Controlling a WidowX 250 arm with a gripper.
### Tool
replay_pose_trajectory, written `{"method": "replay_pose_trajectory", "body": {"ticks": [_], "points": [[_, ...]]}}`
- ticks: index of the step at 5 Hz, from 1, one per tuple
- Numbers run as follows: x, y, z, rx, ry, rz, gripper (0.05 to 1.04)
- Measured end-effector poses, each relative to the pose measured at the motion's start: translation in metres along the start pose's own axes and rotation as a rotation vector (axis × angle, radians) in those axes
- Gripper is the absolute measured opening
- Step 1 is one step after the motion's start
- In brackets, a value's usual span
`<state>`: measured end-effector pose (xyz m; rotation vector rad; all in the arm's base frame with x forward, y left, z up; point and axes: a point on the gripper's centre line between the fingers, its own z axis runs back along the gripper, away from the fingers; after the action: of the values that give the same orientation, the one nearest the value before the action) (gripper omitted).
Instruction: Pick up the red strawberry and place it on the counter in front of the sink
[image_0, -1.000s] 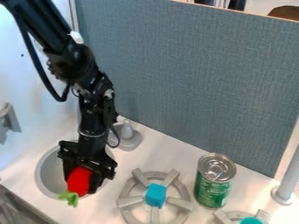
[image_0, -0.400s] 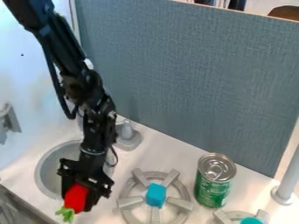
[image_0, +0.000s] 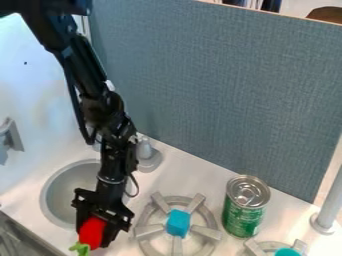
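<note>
While the black arm (image_0: 100, 95) slants down from the upper left, you have its gripper (image_0: 95, 239) low in the view, just past the near right side of the round sink (image_0: 61, 197). Its two fingers stand apart only by the width of the red toy vegetable (image_0: 92, 231), and you have them closed on its sides. You can see the green top (image_0: 81, 248) poking out below, toward the near edge of the counter (image_0: 200, 172). Whether the vegetable touches the counter, you cannot tell.

Behind the arm, you see a grey faucet (image_0: 147, 155) beside the sink. To the right of the gripper, well apart from the vegetable, sits a grey burner (image_0: 148, 231) with a blue block (image_0: 178, 223) at its middle. Next comes a green can (image_0: 240, 219), upright, its silver lid facing up. Near it, at the bottom edge, you can make out part of a second burner (image_0: 256, 248) with a teal piece (image_0: 287, 252). A grey post (image_0: 330, 202) stands at the far right, and a blue-grey panel (image_0: 220, 90) rises behind the counter.
</note>
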<state>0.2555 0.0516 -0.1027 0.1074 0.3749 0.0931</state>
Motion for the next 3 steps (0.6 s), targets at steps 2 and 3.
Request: {"method": "replay_pose_trajectory", "body": {"ticks": [2, 3], "points": [[-0.003, -0.011, -0.005, -0.067, 0.02, -0.036, 1.009], [-0.011, -0.015, 0.013, -0.108, -0.024, -0.061, 1.005]]}}
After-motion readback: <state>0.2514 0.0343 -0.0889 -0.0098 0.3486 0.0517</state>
